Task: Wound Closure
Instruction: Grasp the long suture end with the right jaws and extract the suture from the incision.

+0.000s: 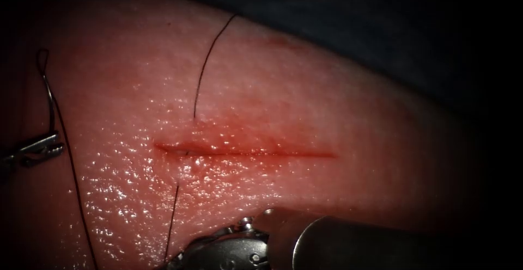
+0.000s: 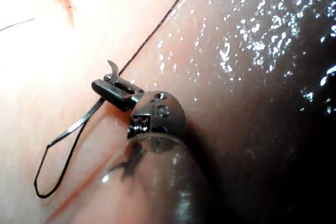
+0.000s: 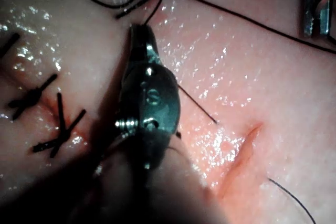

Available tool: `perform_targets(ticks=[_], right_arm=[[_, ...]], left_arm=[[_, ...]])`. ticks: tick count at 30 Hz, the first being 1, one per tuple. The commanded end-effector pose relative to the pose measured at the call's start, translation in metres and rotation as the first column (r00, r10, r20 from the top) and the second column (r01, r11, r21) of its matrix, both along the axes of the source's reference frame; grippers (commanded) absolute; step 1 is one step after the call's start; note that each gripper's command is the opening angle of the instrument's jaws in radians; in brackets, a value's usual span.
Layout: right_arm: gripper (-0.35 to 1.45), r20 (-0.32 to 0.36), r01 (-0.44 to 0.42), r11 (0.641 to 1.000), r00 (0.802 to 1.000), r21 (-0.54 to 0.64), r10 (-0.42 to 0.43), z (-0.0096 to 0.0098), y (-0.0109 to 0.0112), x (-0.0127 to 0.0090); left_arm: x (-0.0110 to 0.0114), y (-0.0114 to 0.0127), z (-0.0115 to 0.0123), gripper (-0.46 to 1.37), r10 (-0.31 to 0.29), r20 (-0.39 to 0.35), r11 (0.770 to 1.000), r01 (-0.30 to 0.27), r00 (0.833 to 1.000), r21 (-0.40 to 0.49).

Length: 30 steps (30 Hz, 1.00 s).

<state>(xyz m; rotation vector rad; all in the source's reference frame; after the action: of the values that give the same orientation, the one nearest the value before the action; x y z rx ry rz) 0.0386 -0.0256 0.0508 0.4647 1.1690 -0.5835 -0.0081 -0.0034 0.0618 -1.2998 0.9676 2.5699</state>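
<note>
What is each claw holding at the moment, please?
Left claw: shut on the needle, near its tip, left of the cut, out of the tissue.
Right claw: cannot be told.

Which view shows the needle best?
The left wrist view: the left pincer grips the needle near its tip, free of the tissue. In the endoscope view the needle is a thin curve left of the cut. In the right wrist view I cannot make it out.
</note>
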Motion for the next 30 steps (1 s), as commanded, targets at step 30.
perform_targets(ticks=[30], right_arm=[[-0.35,-0.027,0.343,0.917,0.938,0.202,-0.345,-0.004,-0.0084,0.0051]], left_arm=[[0.0,0.0,0.0,-0.35,0.006,-0.001,1.0,-0.006,1.0,0.005]])
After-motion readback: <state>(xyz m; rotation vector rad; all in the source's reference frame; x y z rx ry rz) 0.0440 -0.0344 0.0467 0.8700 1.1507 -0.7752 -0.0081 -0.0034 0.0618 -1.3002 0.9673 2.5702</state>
